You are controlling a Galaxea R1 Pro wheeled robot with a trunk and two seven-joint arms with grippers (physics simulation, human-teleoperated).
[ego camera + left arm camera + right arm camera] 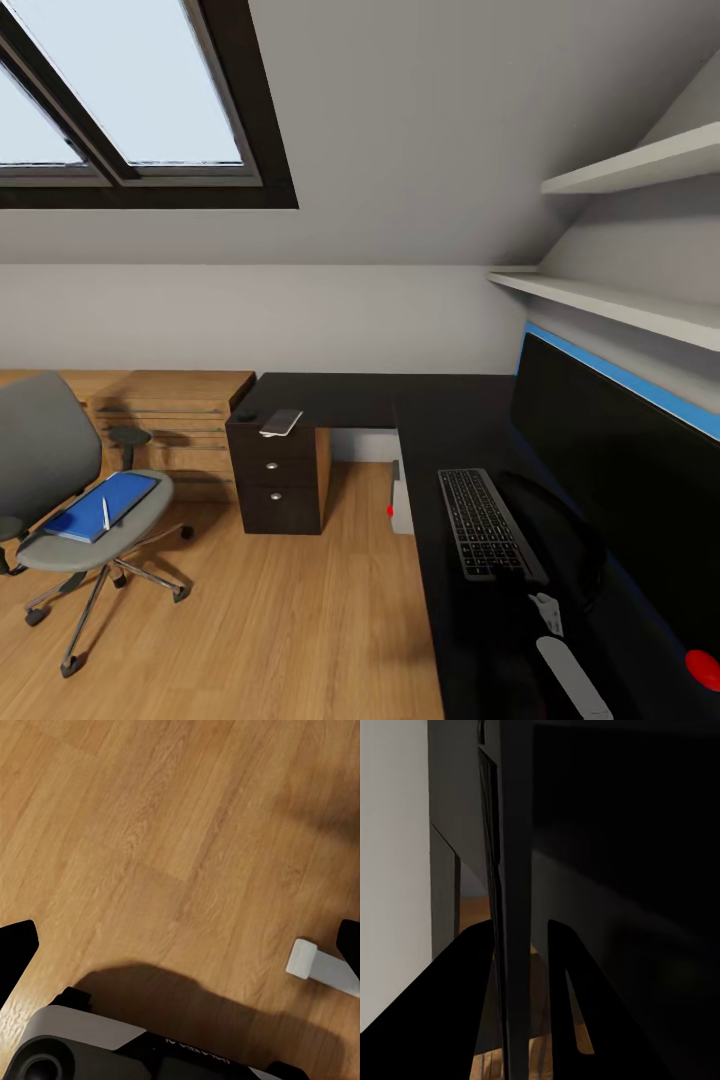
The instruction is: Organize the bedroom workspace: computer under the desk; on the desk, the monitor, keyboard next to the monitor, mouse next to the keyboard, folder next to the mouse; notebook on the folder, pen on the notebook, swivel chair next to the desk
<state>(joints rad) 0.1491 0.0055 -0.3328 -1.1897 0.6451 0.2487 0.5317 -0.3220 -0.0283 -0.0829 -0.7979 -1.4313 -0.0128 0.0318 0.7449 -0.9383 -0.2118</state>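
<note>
A wide black monitor [620,470] with a blue top edge stands on the right wing of the black desk [350,395]. In the right wrist view, my right gripper [521,926] is shut on the keyboard's thin edge [514,870], one dark finger [484,1005] on each side. The grey keyboard [490,525] is in front of the screen. The blue folder [100,507] lies on the grey swivel chair [60,480] with the pen [106,513] on it. A pale notebook [282,422] and a dark mouse [245,413] rest on the desk above the drawers. The white computer [402,500] sits under the desk. My left gripper [180,952] hangs open over the floor.
A dark drawer unit [278,475] supports the desk's left end, with a wooden slatted crate [170,420] beside it. Two white shelves [620,235] hang above the monitor. A red object [703,668] shows at the desk's near right. My base [82,1050] appears above the wood floor [280,610].
</note>
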